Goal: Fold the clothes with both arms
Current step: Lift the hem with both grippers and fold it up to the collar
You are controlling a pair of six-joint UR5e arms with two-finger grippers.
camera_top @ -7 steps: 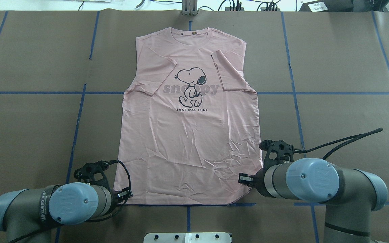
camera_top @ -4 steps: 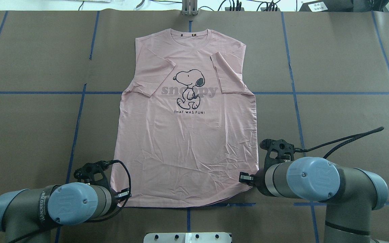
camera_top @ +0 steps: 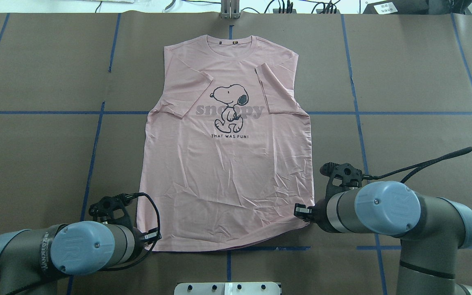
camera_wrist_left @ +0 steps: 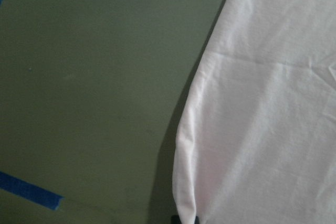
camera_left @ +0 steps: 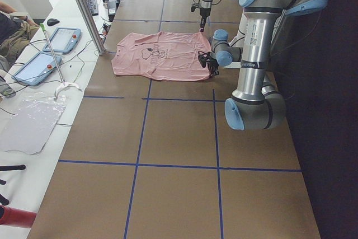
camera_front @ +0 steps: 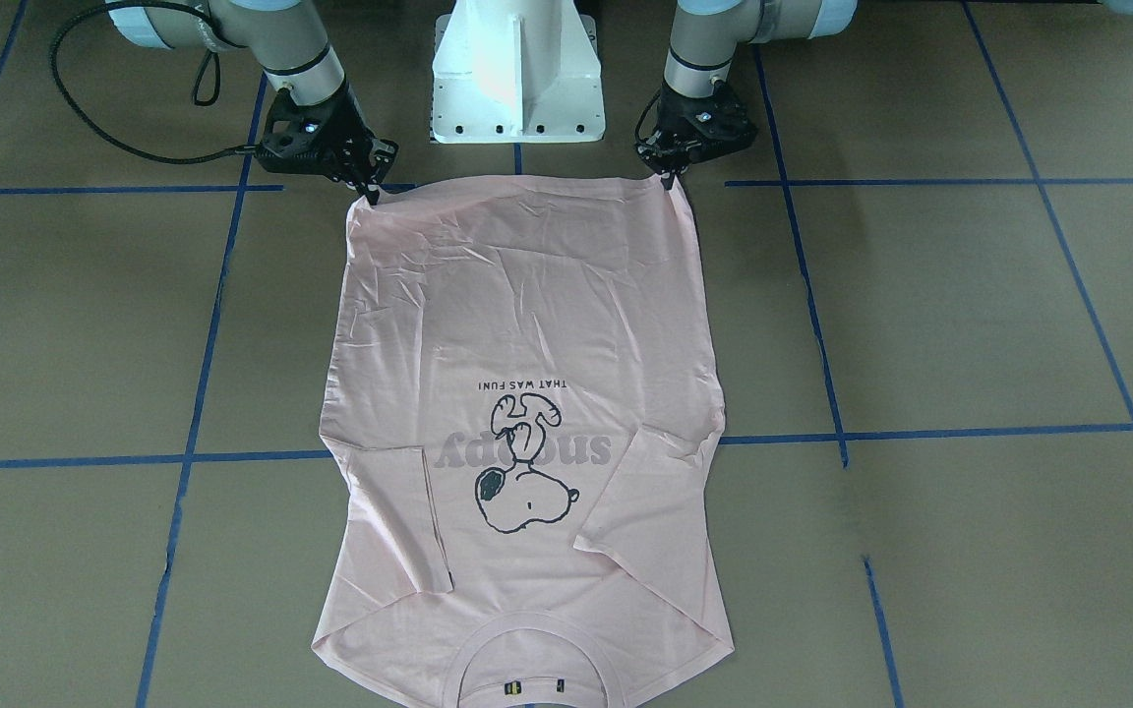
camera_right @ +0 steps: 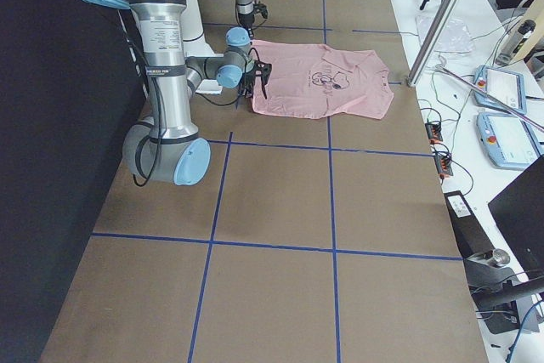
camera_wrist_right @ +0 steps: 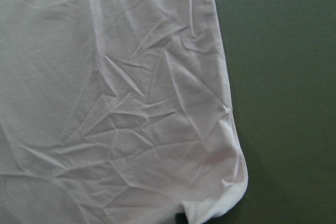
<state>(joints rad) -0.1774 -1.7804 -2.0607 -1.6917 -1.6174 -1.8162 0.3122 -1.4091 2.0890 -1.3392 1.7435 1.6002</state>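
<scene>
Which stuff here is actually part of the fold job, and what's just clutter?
In the job:
- pink T-shirt, flat on the table
- left gripper and right gripper, each pinching a hem corner

Lying about:
- white pedestal base
- tablet, keyboard and clear plastic bag on the side bench

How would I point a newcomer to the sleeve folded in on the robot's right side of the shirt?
On the brown table lies one pale pink T-shirt, collar away from the robot. The right sleeve is the flap folded inward beside Snoopy's head, on the overhead view's right. Unlike the left sleeve, it carries a small dark tag at its inner top corner.
</scene>
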